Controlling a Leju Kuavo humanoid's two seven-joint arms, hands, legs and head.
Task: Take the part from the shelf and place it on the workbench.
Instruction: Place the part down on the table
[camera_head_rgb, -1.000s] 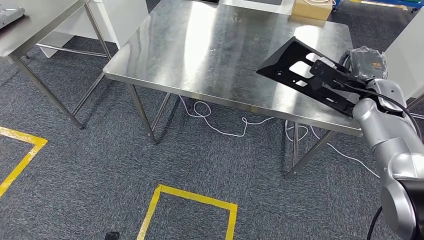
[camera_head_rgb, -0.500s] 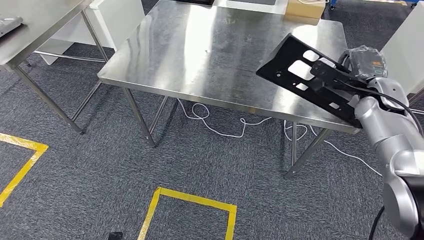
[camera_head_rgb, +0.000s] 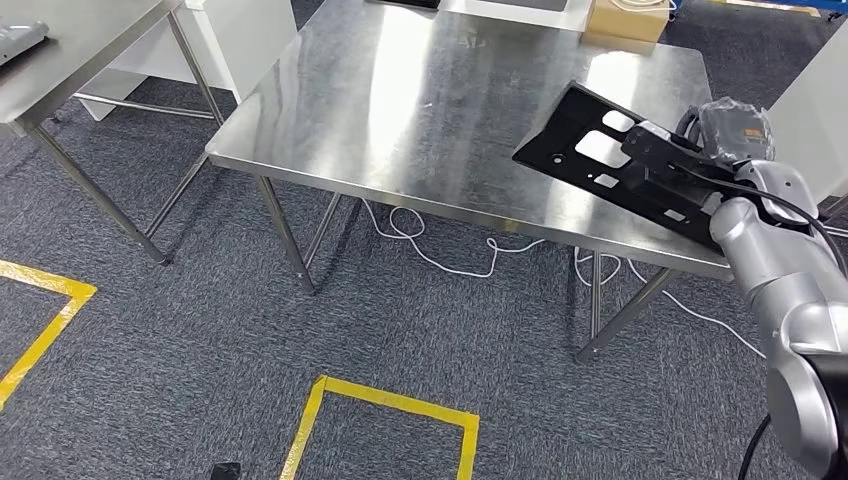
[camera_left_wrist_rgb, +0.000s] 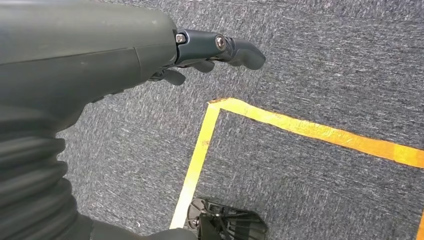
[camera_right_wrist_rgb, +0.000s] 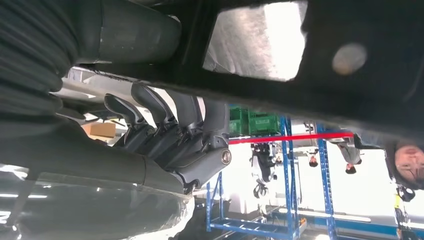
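The part (camera_head_rgb: 558, 150) is a flat black plate with several cutouts. My right hand (camera_head_rgb: 668, 160) grips it by its near end, and it hangs tilted just above the right front corner of the steel workbench (camera_head_rgb: 430, 110). From the right wrist camera the part (camera_right_wrist_rgb: 350, 95) appears from above, with the hand's fingers (camera_right_wrist_rgb: 165, 125) wrapped against its edge. My left hand (camera_left_wrist_rgb: 210, 50) hangs over the grey carpet, fingers loosely apart and holding nothing.
A cardboard box (camera_head_rgb: 625, 18) sits at the workbench's far edge. A second steel table (camera_head_rgb: 80, 40) stands to the left. White cable (camera_head_rgb: 440, 255) lies under the bench, and yellow tape (camera_head_rgb: 390, 400) marks the carpet. People and blue racks (camera_right_wrist_rgb: 320, 165) stand far behind.
The part has shifted only slightly over the workbench corner, still in my right hand. The whole view has shifted slightly, so the camera has moved.
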